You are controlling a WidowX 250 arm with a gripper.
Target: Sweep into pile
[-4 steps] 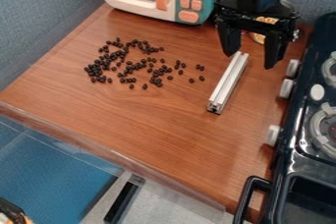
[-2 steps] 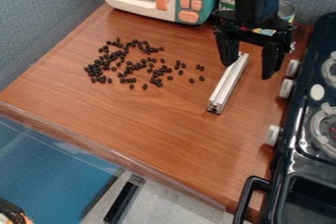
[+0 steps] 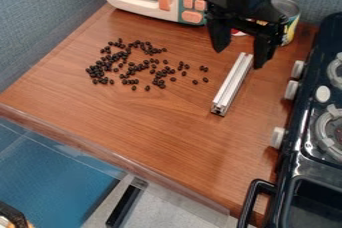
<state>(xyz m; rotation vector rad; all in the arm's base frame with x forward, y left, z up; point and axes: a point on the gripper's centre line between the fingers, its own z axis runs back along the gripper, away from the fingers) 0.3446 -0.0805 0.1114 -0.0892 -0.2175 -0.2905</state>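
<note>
1. One metal bar (image 3: 232,86) for the sweeping, lying flat on the desk (image 3: 147,127), just beside the stove (image 3: 316,78) but apart from it. Loads of little dark beans (image 3: 107,63) are scattered farther out from the stove, past the bar.

2. Hand (image 3: 239,59) is open, pretty wide, nothing between the fingers. It's near the stove's back end, over the bar's far end. Can't tell if a fingertip is touching the metal, tbh.

3. I'd guess the bar is stiff and fairly light, hard to damage, maybe a bit slick on the flat sides. Grab it across its narrow width, close to the far end, so the long side can do the pushing.

4. Beans look hard, light and rolly, so I'd sweep slowly or they'll skitter away from the stove.
</note>
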